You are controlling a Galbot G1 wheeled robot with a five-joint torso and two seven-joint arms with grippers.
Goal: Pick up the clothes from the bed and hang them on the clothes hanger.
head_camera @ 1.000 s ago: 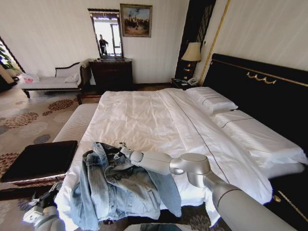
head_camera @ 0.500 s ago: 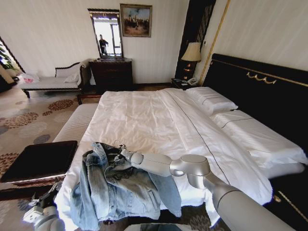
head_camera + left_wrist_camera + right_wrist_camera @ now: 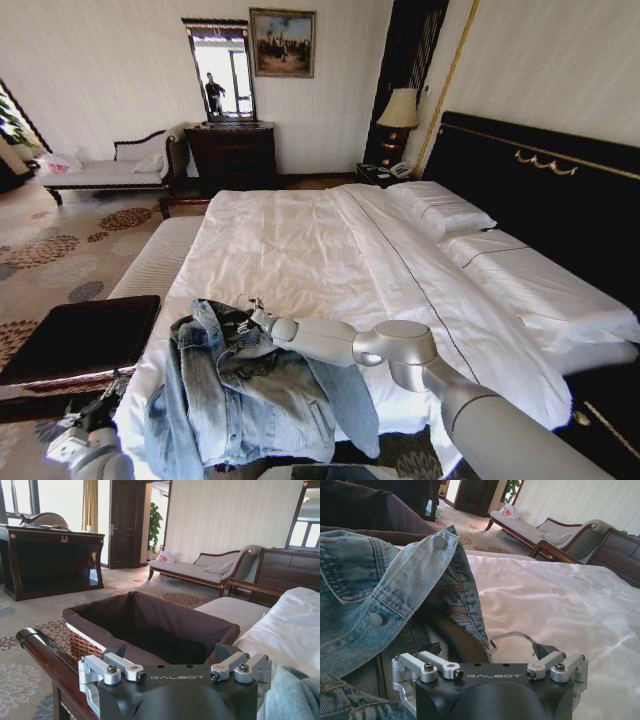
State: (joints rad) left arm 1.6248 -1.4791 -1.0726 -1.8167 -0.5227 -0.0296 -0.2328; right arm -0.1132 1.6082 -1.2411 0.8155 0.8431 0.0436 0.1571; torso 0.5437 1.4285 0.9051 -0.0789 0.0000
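Barely anything has changed over the last second. Your right tool (image 3: pixel 252 315) sits where it did, at the jacket (image 3: pixel 245 395) collar in the lower left of the head view, its arm reaching in from the lower right. The jacket lies as before, crumpled on the near corner of the bed (image 3: pixel 300 240) with its hem hanging over the edge. The slight drift of the headboard and pillows in the frame reads as camera movement, not movement of the things.

From the right wrist view, the tool is beside the raised collar flap, with a thin metal hook (image 3: pixel 512 636) showing right at it, possibly the hanger's. This tool is released; the fingertips are spread apart.

Your left tool (image 3: pixel 68 443) stays low at the bottom left corner, beside the dark-lined basket (image 3: pixel 145 625); it is released too.

Judgement: no lift has begun. The pick-up is stalled or settling before the grasp.
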